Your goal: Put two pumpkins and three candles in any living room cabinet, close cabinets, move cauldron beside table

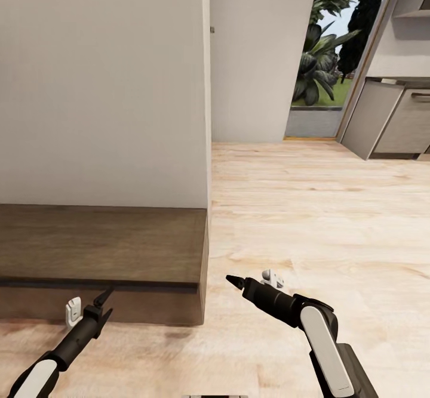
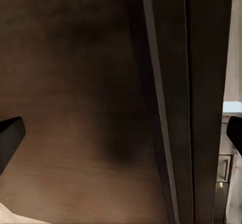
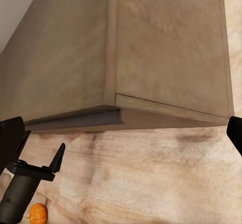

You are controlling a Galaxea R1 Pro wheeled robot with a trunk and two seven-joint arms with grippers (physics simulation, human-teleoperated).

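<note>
The left gripper (image 1: pixel 106 302) is low and close, right in front of the dark brown cabinet (image 1: pixel 101 243). Its jaws are apart, and its two black fingertips (image 2: pixel 9 136) sit far apart with the brown wood of the cabinet between them, close up. The jaws hold nothing. The right gripper (image 1: pixel 234 281) is also low, out over the pale wood floor (image 1: pixel 322 207), just past the cabinet's right end. It points toward the cabinet. Its jaws are apart too, with one black tip at each side of the right wrist view, and nothing is between them. In that same view the left gripper (image 3: pixel 43 161) shows with its forked tips open, near the bottom edge of the cabinet (image 3: pixel 151 58). A small orange pumpkin (image 3: pixel 37 213) lies on the floor (image 3: pixel 151 183) right by the left arm, in front of the cabinet. The cabinet front looks flat and shut, with a dark gap along its lower edge. Behind the cabinet stands a plain white wall (image 1: pixel 101 82). Farther off, past the floor, a doorway (image 1: pixel 325 46) shows green plants outside. Grey kitchen cupboards (image 1: pixel 394 117) stand at the far right.
</note>
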